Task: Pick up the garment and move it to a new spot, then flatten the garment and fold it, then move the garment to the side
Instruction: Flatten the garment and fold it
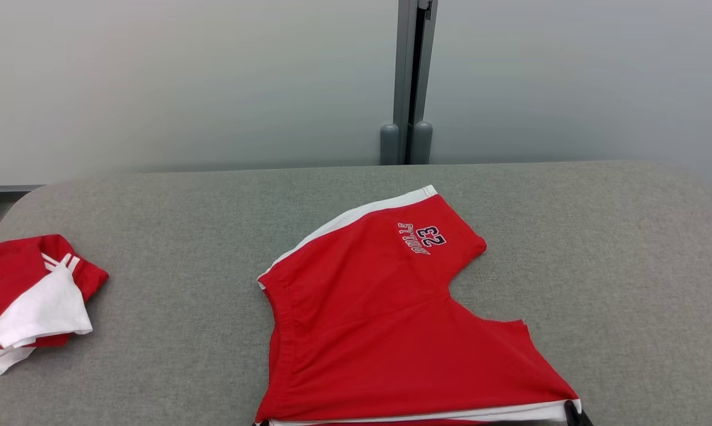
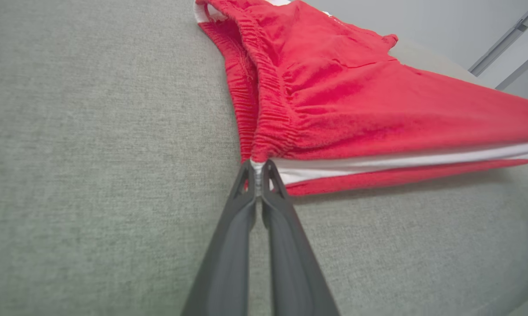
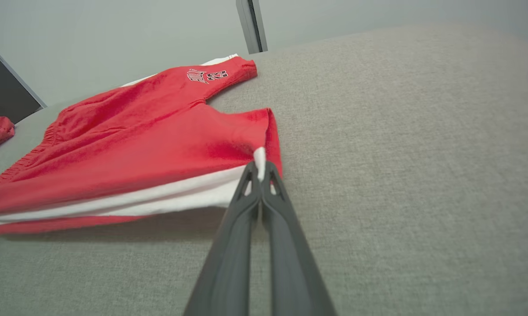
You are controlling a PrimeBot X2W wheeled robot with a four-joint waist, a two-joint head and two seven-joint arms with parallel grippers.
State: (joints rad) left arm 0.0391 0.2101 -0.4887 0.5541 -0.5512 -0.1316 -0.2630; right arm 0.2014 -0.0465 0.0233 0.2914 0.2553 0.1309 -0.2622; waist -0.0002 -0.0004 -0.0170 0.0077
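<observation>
Two garments are on the grey padded surface (image 1: pixel 598 248). The red shorts (image 1: pixel 379 319) are at the lower centre of the head view, and a bundle of red-and-white clothing (image 1: pixel 30 296) sits at the left edge, well apart from them.

The shorts' far leg, printed with "23", lies flat and points toward the upper right. Their near edge, with its white stripe, runs along the bottom of the frame. In both wrist views that edge is raised off the surface with a shadow under it.

Two pairs of dark fingers hold that edge, one pair at each end. The left fingers (image 2: pixel 233 245) are pressed together on the corner at the gathered waistband. The right fingers (image 3: pixel 235 245) are pressed together on the white-striped corner at the leg hem, and one tip shows at the bottom right of the shorts in the head view.

Bare surface spreads wide to the right of the shorts and beyond them, up to the rounded far edge under the pale wall. A narrower bare stretch lies between the shorts and the bundle. Two grey posts stand side by side behind the far edge at upper centre.
</observation>
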